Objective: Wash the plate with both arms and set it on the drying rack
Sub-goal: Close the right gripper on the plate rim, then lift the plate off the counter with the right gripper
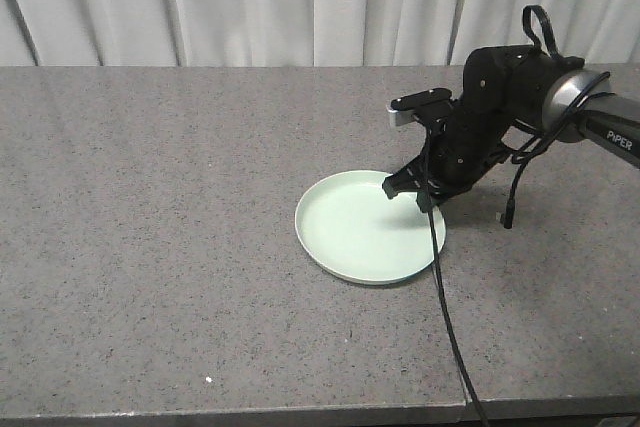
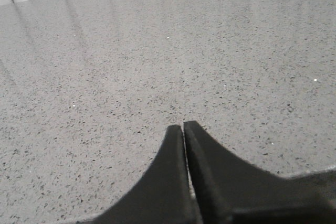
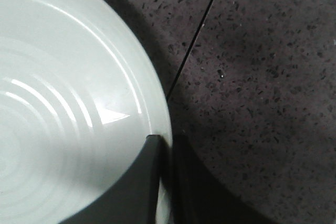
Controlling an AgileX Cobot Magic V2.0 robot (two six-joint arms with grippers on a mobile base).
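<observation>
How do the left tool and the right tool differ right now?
The left tool is shut on nothing, fingers pressed together; the right tool is shut on the rim of the plate, one finger inside, one outside. The left tool hangs over the countertop alone; the right tool sits at the plate's edge. Both are black.

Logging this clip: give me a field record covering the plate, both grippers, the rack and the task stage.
surface: grey speckled counter
plate: pale green, empty, flat on counter
right gripper: fingers straddle plate's far right rim, apparently clamped
left gripper: shut, empty, over counter
drying rack: not in view
stage: plate gripped at rim, not yet lifted
</observation>
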